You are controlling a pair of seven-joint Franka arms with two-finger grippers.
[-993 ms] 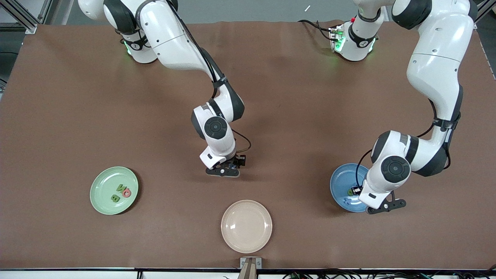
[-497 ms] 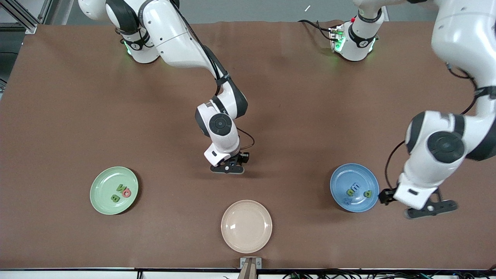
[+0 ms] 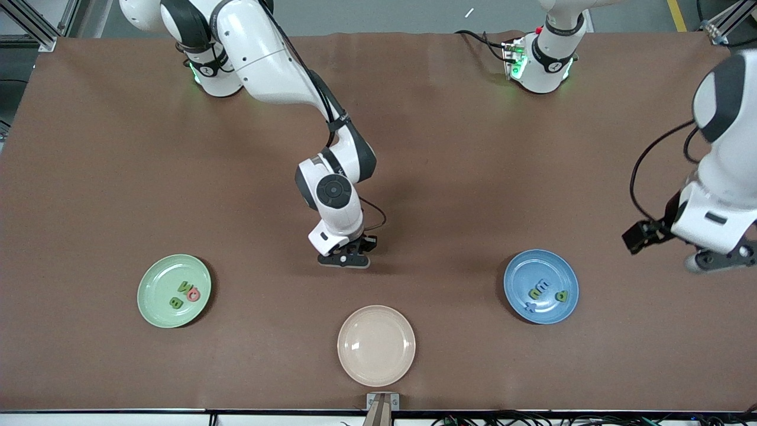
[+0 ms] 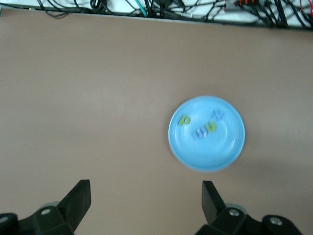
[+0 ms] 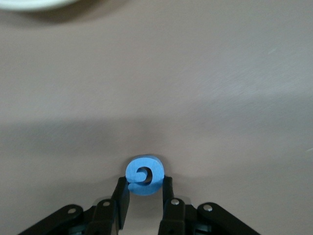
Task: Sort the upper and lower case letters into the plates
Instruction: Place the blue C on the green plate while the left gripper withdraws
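Note:
My right gripper (image 5: 144,185) is down at the table's middle (image 3: 345,260), shut on a small blue letter G (image 5: 144,175) that lies flat on the brown mat. The pale green plate (image 3: 157,284) holds a green B (image 3: 175,303), a green N (image 3: 183,287) and a red round letter (image 3: 193,293). In the blue plate (image 3: 520,275) lie a green u (image 3: 537,291), a green p (image 3: 560,296) and two blue letters, one of them an x (image 3: 530,306). My left gripper (image 3: 718,260) hangs open and empty over the mat beside that blue plate (image 4: 230,147), toward the left arm's end.
A cream plate (image 3: 376,345) with nothing in it lies nearer the front camera than the right gripper; its rim (image 5: 29,4) shows in the right wrist view. A small post (image 3: 382,405) and cables (image 4: 161,7) line the table's front edge.
The left gripper opened over the blue plate, leaving a green letter in it, then rose and swung away toward its end of the table. The right gripper closed on the blue G.

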